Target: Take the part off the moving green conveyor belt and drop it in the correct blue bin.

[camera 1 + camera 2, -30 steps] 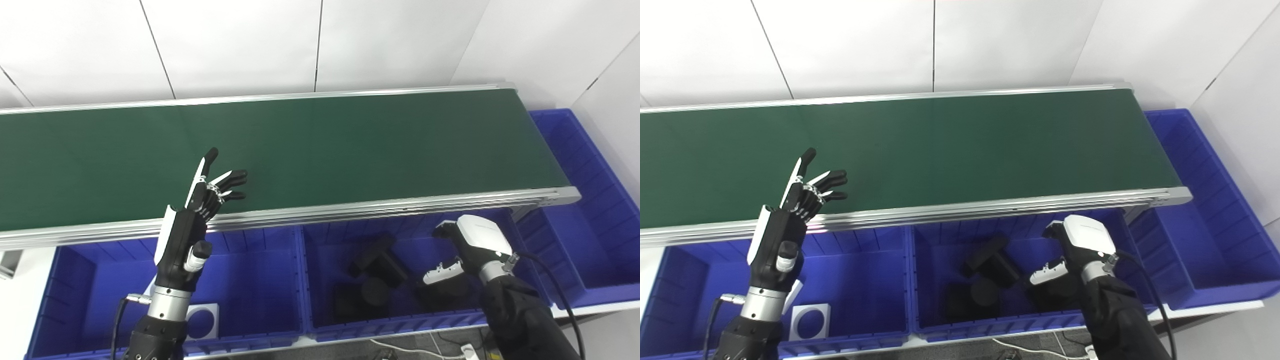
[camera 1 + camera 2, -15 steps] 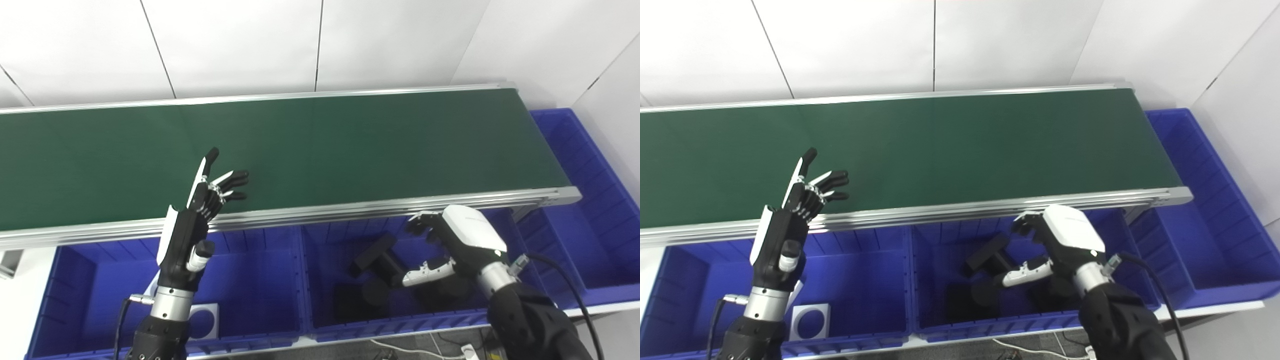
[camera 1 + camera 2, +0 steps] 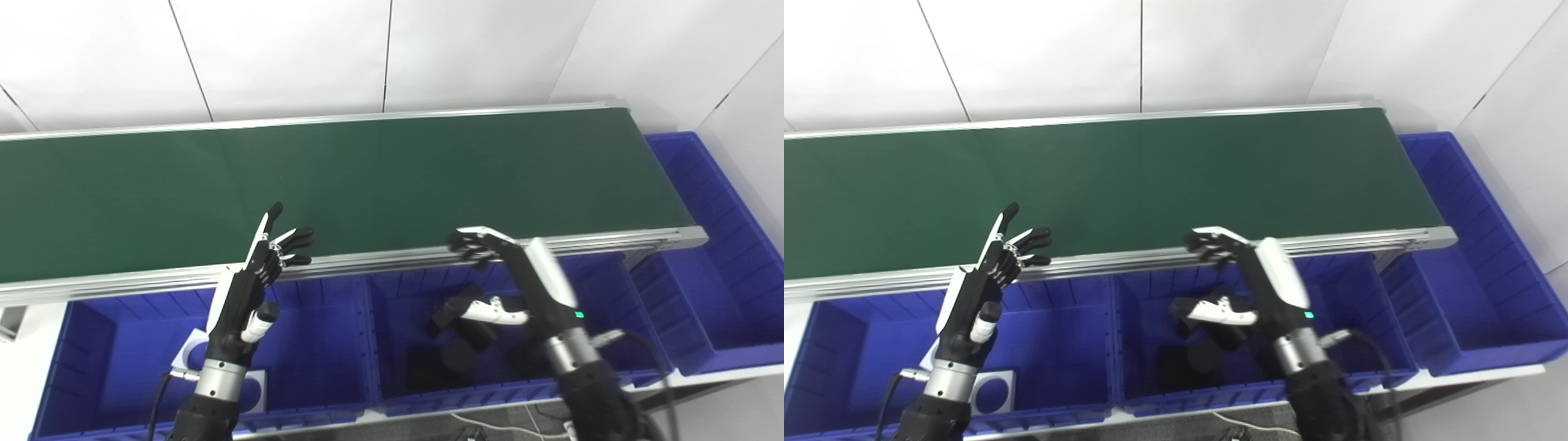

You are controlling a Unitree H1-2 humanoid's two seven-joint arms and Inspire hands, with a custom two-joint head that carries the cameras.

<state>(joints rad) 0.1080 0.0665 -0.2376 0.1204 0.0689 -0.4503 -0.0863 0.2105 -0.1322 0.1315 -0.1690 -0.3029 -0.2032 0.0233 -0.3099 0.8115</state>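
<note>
The green conveyor belt (image 3: 392,171) runs left to right and carries no part in either view. My left hand (image 3: 245,288) is open, fingers spread upward, at the belt's front rail above the left blue bin (image 3: 318,343). My right hand (image 3: 527,275) is also open and holds nothing. Its fingertips (image 3: 468,245) reach the front rail, over the middle blue bin (image 3: 490,398). Several black parts (image 3: 453,349) lie in that middle bin. A white square plate with a round hole (image 3: 992,392) lies in the left bin, partly hidden by my left wrist.
A third blue bin (image 3: 704,294) stands at the belt's right end. The aluminium front rail (image 3: 380,260) separates belt and bins. A white panelled wall rises behind the belt. Cables lie on the floor below the bins.
My right hand has risen out of the middle bin, moved left to the belt's front rail and spread its fingers. The left hand has shifted slightly lower and to the right.
</note>
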